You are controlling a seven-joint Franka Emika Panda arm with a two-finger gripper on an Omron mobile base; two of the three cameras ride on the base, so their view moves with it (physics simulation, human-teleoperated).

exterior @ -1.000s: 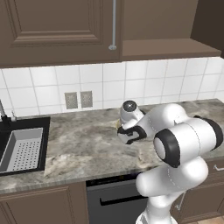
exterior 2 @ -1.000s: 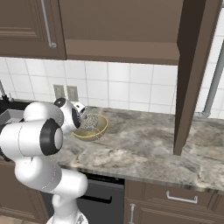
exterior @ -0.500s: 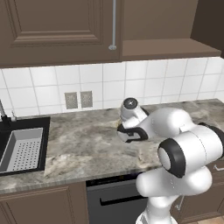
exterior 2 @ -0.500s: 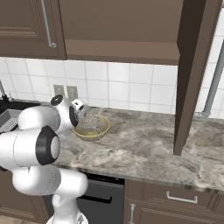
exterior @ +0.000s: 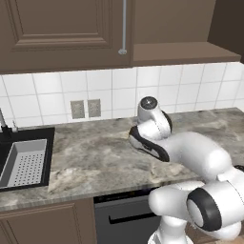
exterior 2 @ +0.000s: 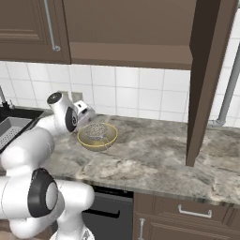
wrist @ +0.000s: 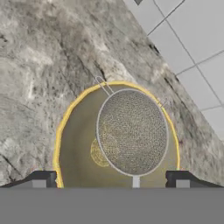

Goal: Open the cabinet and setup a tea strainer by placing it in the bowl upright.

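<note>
Tea strainer [wrist: 132, 131] sits inside the bowl [wrist: 74, 148], mesh cup opening facing up toward my hand camera, rim roughly level, so it reads as upright. My gripper [wrist: 111, 178] hangs directly above, fingers spread well apart, one tip to each side of the bowl's near rim, the strainer's handle stem between them. I judge the strainer released: the wide spread clears the mesh rim on both sides, so a straight lift should not drag it over.

Bowl stands on the marble counter [exterior 2: 154, 159], toward the back edge near the tiled wall [exterior 2: 131, 93] and left of the counter's middle in the right base view [exterior 2: 97, 136]. A thin wire piece of the strainer pokes over the bowl's far rim; that rest probably keeps the cup from rolling.

Cabinet [exterior 2: 206, 79] door is swung open over the counter's right part, shelf space exposed. Sink tray [exterior: 24, 162] lies at the counter's left end, well apart. Placement looks essentially done.
</note>
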